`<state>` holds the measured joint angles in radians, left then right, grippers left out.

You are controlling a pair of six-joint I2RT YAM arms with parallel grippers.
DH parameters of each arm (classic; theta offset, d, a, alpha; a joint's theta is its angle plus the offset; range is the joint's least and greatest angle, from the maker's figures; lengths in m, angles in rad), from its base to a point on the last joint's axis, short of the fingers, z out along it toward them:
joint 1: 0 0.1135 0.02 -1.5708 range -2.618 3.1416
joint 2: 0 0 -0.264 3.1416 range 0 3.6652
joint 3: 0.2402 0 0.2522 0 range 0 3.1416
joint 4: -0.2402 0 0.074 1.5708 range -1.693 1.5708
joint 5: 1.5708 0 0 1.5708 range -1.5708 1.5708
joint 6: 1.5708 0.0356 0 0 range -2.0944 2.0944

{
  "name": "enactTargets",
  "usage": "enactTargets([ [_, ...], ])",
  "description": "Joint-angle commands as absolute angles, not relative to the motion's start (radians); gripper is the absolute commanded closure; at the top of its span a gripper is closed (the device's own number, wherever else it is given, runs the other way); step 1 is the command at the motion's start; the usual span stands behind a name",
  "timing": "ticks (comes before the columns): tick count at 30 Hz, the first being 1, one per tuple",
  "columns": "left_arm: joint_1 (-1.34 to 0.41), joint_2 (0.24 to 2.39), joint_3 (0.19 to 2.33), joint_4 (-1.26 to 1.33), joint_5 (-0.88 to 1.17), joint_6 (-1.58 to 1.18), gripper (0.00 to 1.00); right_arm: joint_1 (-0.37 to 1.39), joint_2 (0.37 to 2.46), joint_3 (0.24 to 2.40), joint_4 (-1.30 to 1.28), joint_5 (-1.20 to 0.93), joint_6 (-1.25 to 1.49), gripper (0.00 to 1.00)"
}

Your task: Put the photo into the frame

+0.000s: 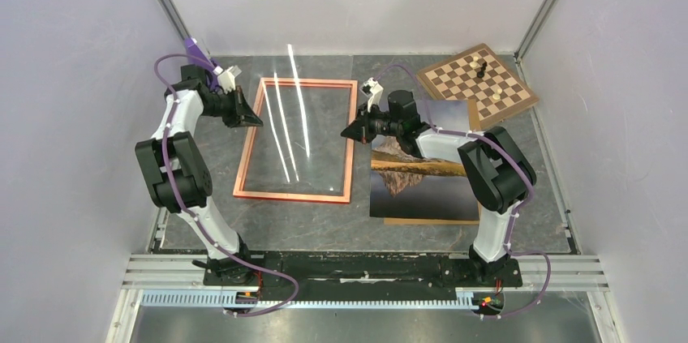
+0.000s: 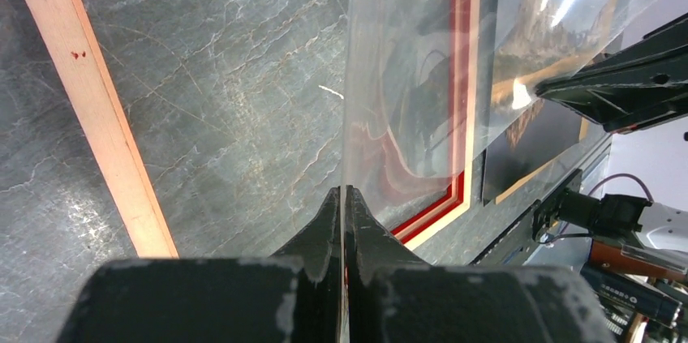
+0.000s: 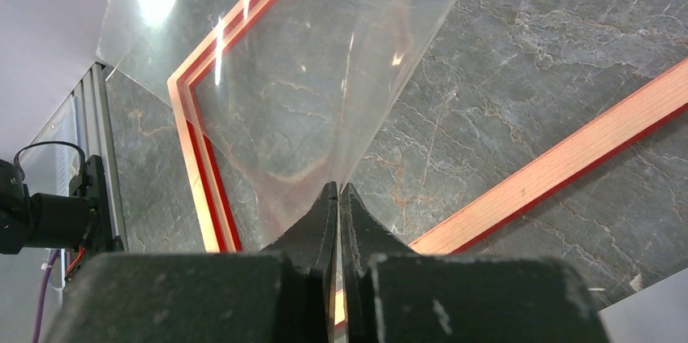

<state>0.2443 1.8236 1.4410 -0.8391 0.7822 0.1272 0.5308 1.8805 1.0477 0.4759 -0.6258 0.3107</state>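
Fingers [image 2: 324, 229] of the left gripper [image 2: 344, 191] are pressed together on one edge of a clear pane [image 1: 302, 128]. Fingers [image 3: 361, 229] of the right gripper [image 3: 338, 187] are pinched on the opposite edge.

Item 1, clear pane: held between both grippers, lifted off the table [image 1: 324, 225] above the frame's opening, with glare streaks across it.

Item 2, frame [image 1: 292, 195]: orange-red, lying flat between the two grippers. Bare stone-patterned table shows through its opening and nothing is seated in it.

Item 3, photo [image 1: 422, 189]: mountain-and-lake print, face up, just right of the frame and outside it. Its far end is hidden under the right arm [image 1: 487, 165]. It rests on a brown backing board [image 1: 430, 220], whose edge shows along the near side.

Item 4, chessboard [image 1: 479, 83]: beyond the frame's far right corner, well apart, with a few pieces on it. Not part of the job.

Status, by judgement: early. No part of the placement itself is done — the photo has not reached the frame. Whether the pane is coming out or going in cannot be told from this moment. Remaining, it seems: settle the pane, bring the photo over and lay it inside the frame's rails, then probably set the backing board behind it.
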Motion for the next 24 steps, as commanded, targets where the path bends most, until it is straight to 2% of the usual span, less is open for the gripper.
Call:
enactTargets([
  [1,0.235,1.799,1.522,-0.874,0.825,0.091,0.98,0.546,1.854,1.09,0.455,-0.643,0.293,1.0],
  [15,0.235,1.774,1.506,-0.916,0.913,0.025,0.98,0.506,1.824,1.121,0.394,-0.653,0.294,1.0],
  [24,0.235,1.744,1.538,-0.92,0.893,-0.024,0.98,0.489,1.847,1.174,0.357,-0.672,0.322,1.0],
])
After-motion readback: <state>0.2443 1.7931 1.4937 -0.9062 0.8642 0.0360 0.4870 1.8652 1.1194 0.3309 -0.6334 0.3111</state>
